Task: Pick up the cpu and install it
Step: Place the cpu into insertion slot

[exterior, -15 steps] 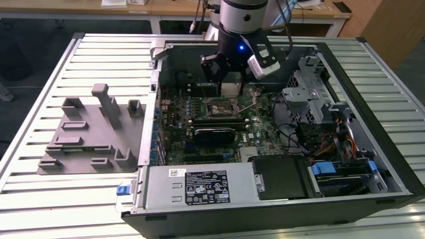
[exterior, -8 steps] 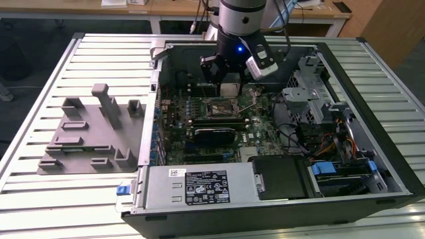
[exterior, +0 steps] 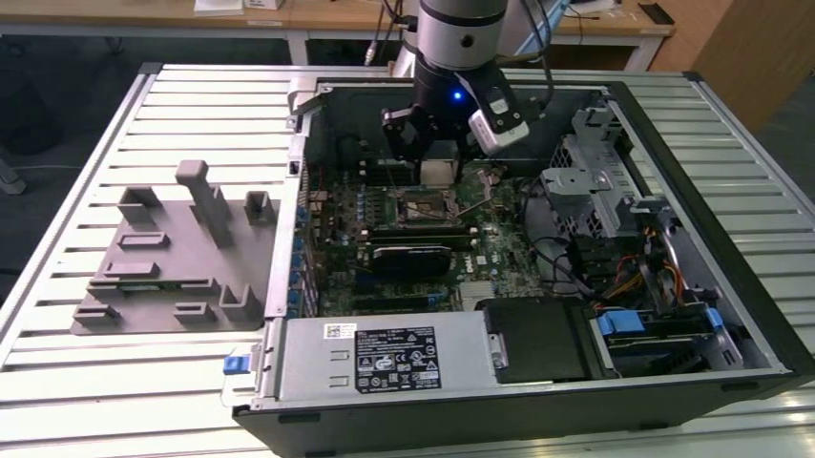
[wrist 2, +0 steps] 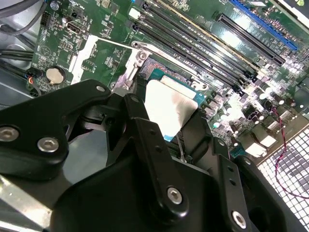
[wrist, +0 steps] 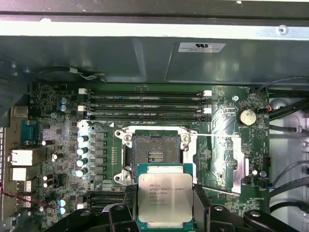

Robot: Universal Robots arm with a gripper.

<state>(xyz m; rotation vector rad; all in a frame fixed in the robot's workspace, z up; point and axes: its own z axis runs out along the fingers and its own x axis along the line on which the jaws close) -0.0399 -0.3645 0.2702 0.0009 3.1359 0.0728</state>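
Note:
The cpu (wrist: 165, 195), a flat square chip with a silver top plate and a pale green rim, is held between my two black fingers (wrist: 200, 205). My gripper (wrist: 165, 200) is shut on it and hangs above the motherboard, just beside the open socket (wrist: 155, 151), whose dark contact field lies bare inside its metal frame. In the second wrist view the cpu (wrist 2: 170, 105) shines between the fingers (wrist 2: 141, 104) over the board. The exterior view shows my gripper (exterior: 437, 164) low inside the open computer case, a little behind the socket (exterior: 421, 206).
Long black memory slots (wrist: 145, 104) run beside the socket. A big grey box with a white label (exterior: 382, 358) sits at the case front, a drive cage and cables (exterior: 598, 205) at the exterior view's right. A grey fixture (exterior: 178, 253) rests on the slatted table.

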